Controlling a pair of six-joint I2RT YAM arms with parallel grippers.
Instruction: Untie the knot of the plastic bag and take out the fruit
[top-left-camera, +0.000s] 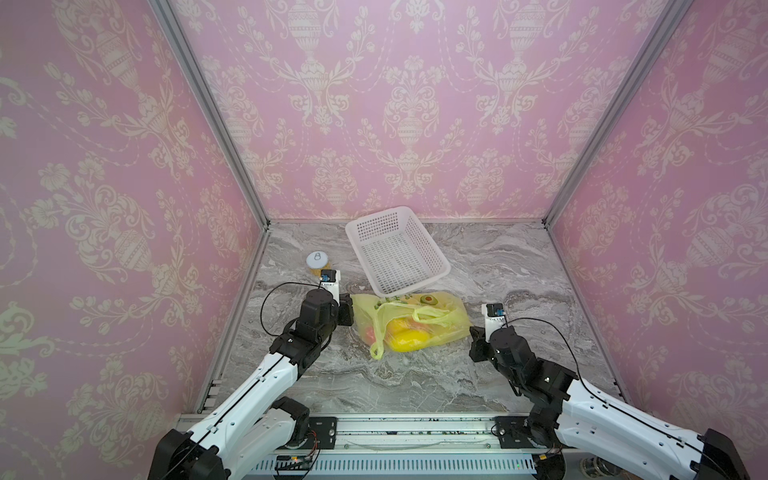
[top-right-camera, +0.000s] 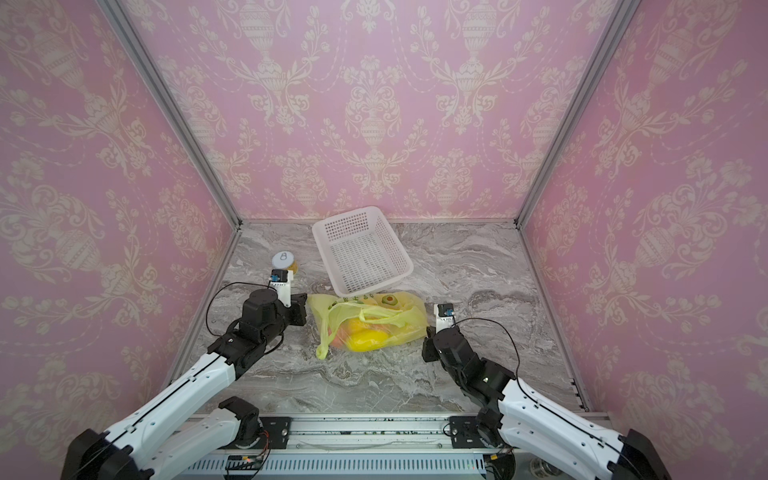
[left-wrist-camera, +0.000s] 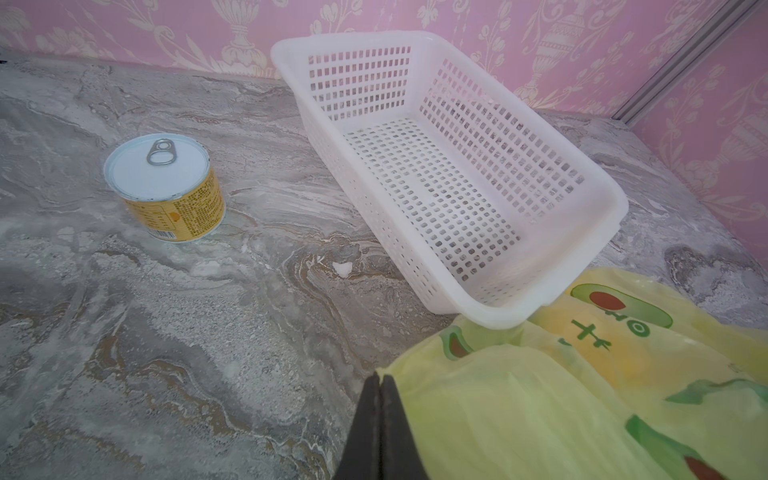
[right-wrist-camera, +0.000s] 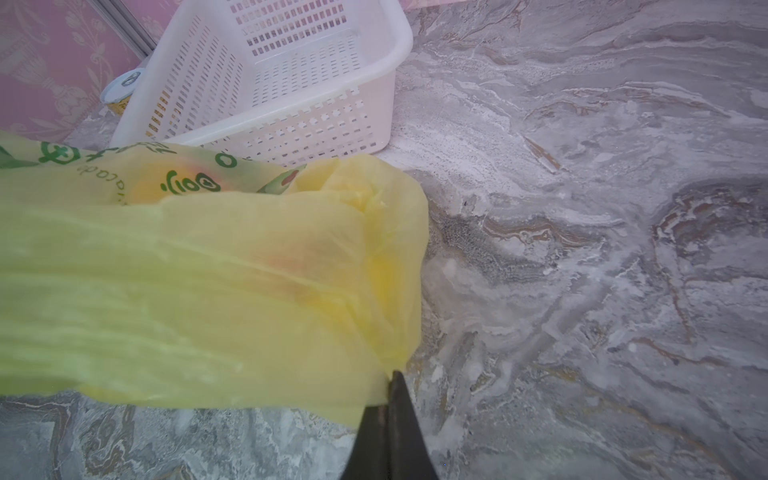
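The plastic bag lies on its side mid-table, thin yellow-green with avocado prints. Fruit shows through it in both top views: a yellow one, an orange one and a red one. Its loop handles lie loose toward the front, and no knot shows. My left gripper is shut at the bag's left edge, the plastic meeting its tips. My right gripper is shut on the bag's right corner.
A white perforated basket stands empty just behind the bag, its near rim touching the plastic. A small yellow can with a white pull-ring lid stands at the back left, behind my left wrist. Pink walls close in three sides.
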